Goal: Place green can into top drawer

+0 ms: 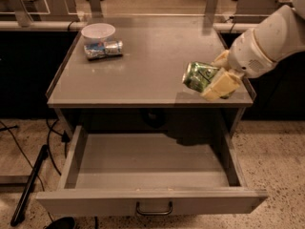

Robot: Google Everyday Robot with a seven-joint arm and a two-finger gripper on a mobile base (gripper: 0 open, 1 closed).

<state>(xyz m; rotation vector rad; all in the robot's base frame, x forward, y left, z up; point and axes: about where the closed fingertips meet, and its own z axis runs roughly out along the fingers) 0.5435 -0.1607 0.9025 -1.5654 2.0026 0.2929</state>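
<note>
1. Gripper (214,78) is at the right front corner of the cabinet top (143,66), clamped on the green can (198,76). Cream fingers (220,86) are closed round its right end, so nothing's slack as far as I can see.
2. The can's off the surface, tipped over with its silver end toward the upper left. My read is that the grab was from the side, hence the tilt.
3. Top drawer (152,163) is pulled right out below, floor bare, handle (154,208) facing me. It's open like that so the can can go straight down into it.
4. The can looks to be above the cabinet's front edge, not yet over the drawer opening. Prob needs to come fwd and down. Judgement only.
5. Blue-and-silver can (104,48) is lying on its side at back left, touching the white bowl (98,32). Both are well apart from the gripper, so no conflict.
6. Hard to see:
   - The upper finger is mostly behind the can, so I can't check its contact.
   - The arm (271,37) is cut off at the right edge, only the wrist joint in view.
   - The drawer's back end sits in shadow under the top, so I can't tell what's in there, if anything.
   - Cables (28,185) on the floor at left run out of shot.
</note>
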